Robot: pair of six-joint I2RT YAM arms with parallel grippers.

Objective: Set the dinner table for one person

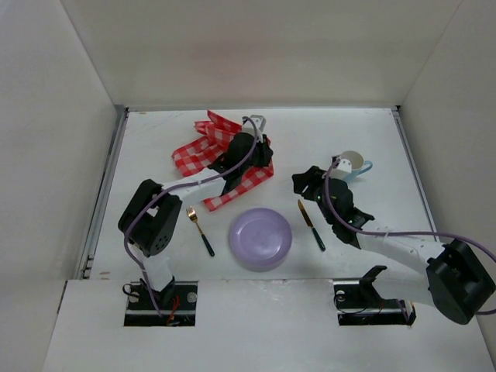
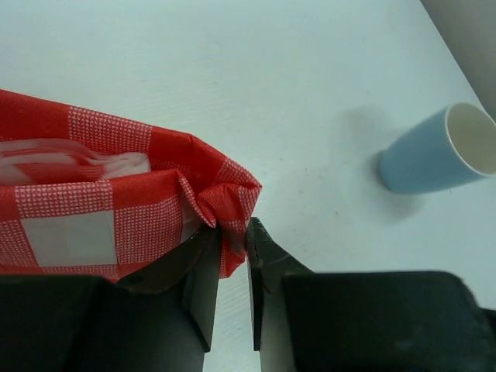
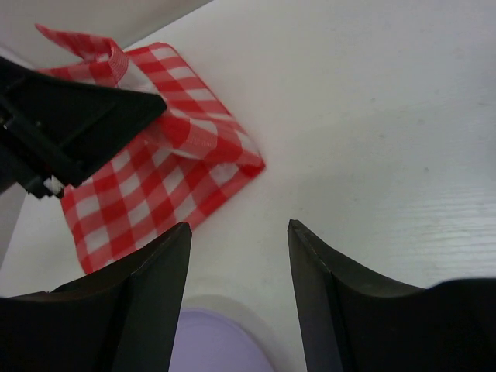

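At checked cloth point(image 2: 116, 194) edge | left gripper point(image 2: 232, 239) pinching it (open tabletop point(image 2: 310, 93) beyond) | right gripper point(image 3: 237, 226) parted, empty

Tall white panels point(image 1: 256, 54) wall you in on the left, far and right sides. Thin metal rails point(image 1: 103, 194) run along their feet, and soft even light covers the matte white surface point(image 1: 155, 132).
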